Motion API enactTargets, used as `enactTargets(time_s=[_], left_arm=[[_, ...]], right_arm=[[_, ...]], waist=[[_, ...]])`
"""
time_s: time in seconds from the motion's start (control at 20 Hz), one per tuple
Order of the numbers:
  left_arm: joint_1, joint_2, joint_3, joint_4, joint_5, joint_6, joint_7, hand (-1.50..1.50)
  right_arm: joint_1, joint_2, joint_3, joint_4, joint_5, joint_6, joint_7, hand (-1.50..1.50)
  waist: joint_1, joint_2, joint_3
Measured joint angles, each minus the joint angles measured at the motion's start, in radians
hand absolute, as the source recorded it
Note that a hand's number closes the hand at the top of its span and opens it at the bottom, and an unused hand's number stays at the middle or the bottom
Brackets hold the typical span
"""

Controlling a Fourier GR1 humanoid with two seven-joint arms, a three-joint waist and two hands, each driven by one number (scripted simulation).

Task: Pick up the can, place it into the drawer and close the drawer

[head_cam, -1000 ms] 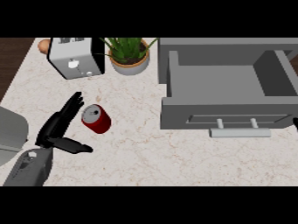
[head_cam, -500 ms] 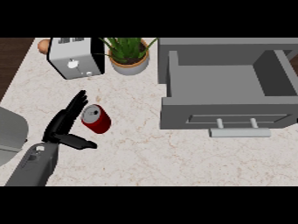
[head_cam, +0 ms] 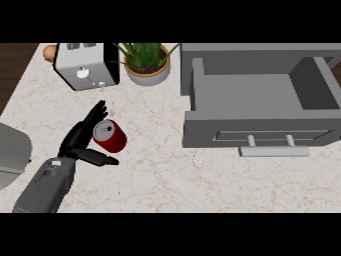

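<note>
Red can [head_cam: 110, 136] stands upright, just right of the released left hand [head_cam: 81, 142], between fingers and thumb; drawer [head_cam: 265, 90] well right.

Bare counter [head_cam: 173, 170] lies between my left hand [head_cam: 81, 140] and the open drawer [head_cam: 265, 95]; its front wall [head_cam: 265, 131] stands across the way, toaster [head_cam: 86, 66] and plant [head_cam: 147, 62] behind.

The counter [head_cam: 165, 175] looks like pale, veined marble, smooth and matt. Beyond its far left edge the floor [head_cam: 3, 65] is dark wood. The red can [head_cam: 111, 136] has a shiny metal top. The toaster [head_cam: 88, 67] is brushed silver metal. The open drawer [head_cam: 265, 100] is flat matt grey, its handle [head_cam: 272, 142] paler metal. The plant pot [head_cam: 148, 74] looks pale grey with a terracotta-coloured rim.
</note>
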Motion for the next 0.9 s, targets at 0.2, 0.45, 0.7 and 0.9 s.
enactTargets(time_s=[0.2, 0.45, 0.7, 0.9], left_arm=[[-0.037, -0.022, -0.001, 0.04, -0.006, 0.025, 0.001, -1.5], [-0.063, -0.034, -0.01, 0.079, -0.022, 0.035, -0.035, -1.5], [-0.064, -0.055, -0.019, 0.037, -0.013, 0.021, -0.009, 1.5], [-0.06, -0.074, -0.025, 0.007, -0.002, 0.0, -0.001, 1.5]], right_arm=[[0.018, 0.006, 0.006, -0.04, -0.006, 0.003, 0.018, -1.5], [0.021, 0.009, 0.014, -0.017, -0.001, 0.005, -0.008, -1.5], [-0.009, -0.01, -0.023, -0.013, -0.028, 0.004, 0.021, -1.5], [-0.009, -0.004, -0.024, -0.01, -0.024, 0.001, 0.012, -1.5]], waist=[[-0.002, 0.0, 0.0], [-0.003, 0.001, 0.0], [0.002, -0.001, 0.002], [0.003, -0.002, 0.001]])
